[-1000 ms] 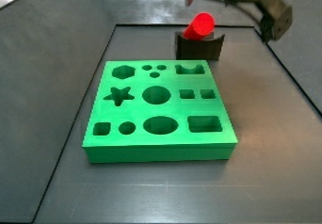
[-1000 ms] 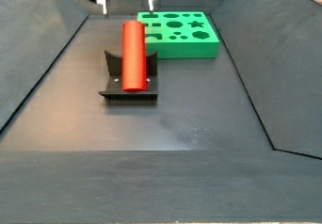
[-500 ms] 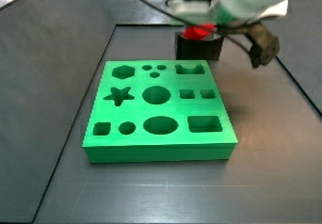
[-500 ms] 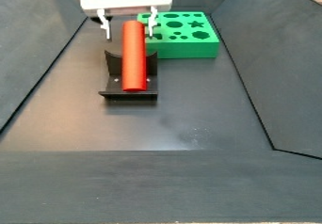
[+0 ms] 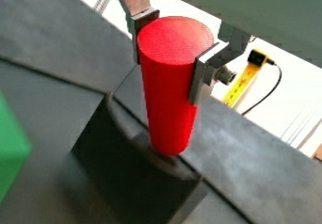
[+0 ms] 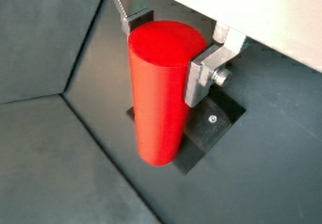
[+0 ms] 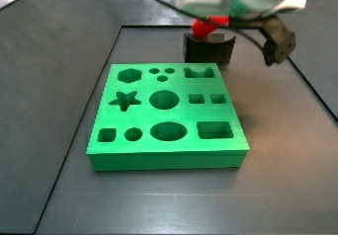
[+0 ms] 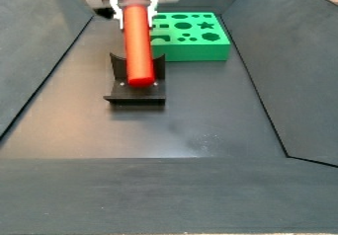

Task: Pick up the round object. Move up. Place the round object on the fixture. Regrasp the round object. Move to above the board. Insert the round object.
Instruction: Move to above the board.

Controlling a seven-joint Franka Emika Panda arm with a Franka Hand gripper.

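Note:
The round object (image 5: 168, 87) is a smooth red cylinder held just above the curved notch of the dark fixture (image 5: 126, 162). In both wrist views the gripper (image 5: 174, 54) has its silver fingers pressed against opposite sides of the cylinder's near end, shut on it (image 6: 157, 105). In a side view the gripper (image 8: 132, 2) covers the cylinder's far end (image 8: 136, 46), whose other end is lifted off the fixture (image 8: 136, 93). The green board (image 7: 165, 116) with shaped holes lies in front of the fixture (image 7: 209, 49); only the red tip (image 7: 208, 26) shows under the gripper (image 7: 215, 20).
Sloping dark walls (image 8: 53, 71) enclose the grey floor. The board (image 8: 192, 37) sits close beside the fixture. A black cable (image 5: 246, 77) runs outside the enclosure.
The gripper has come down from above the fixture onto the cylinder's end. Its fingers, apart beside the cylinder half a second ago, now press on its sides.

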